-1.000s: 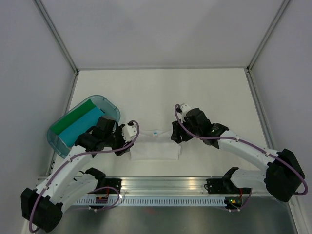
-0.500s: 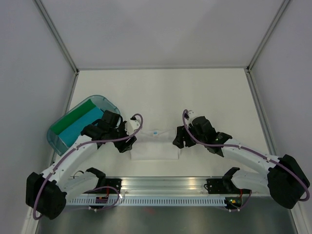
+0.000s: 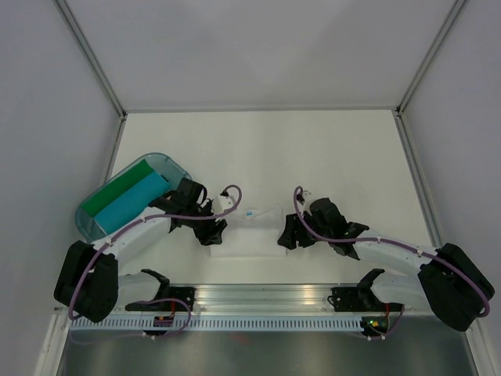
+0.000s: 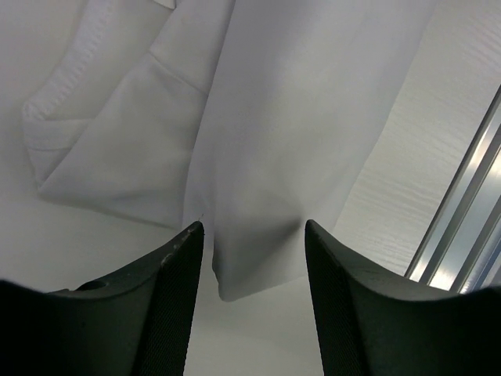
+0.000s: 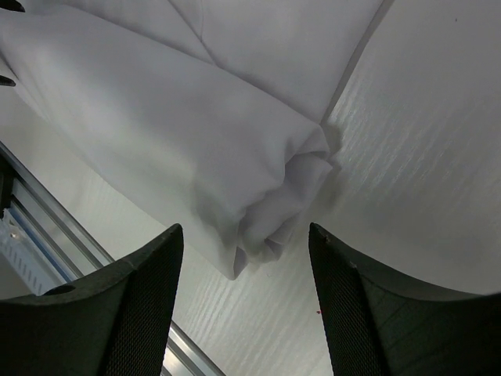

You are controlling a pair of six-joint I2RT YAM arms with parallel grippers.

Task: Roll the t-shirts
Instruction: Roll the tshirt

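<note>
Left tool (image 4: 252,227) first: its jaws stand partly apart, and the corner of the white t-shirt (image 4: 266,117) lies in the gap between them, loose on the table (image 4: 94,243) with nothing pinched. My right tool (image 5: 244,229) is spread wide, one jaw on either side of the shirt's bunched, rolled end, and neither jaw touches the cloth. From above I see both tools low on the table, one at each end of the shirt, which lies as a short white band close to the aluminium rail (image 3: 266,296). Its small blue neck label (image 3: 249,212) sits at the far edge. Well to my left stands a translucent teal tub (image 3: 178,167), and a green roll (image 3: 117,190) and a turquoise roll (image 3: 135,202) lie side by side in it.
</note>
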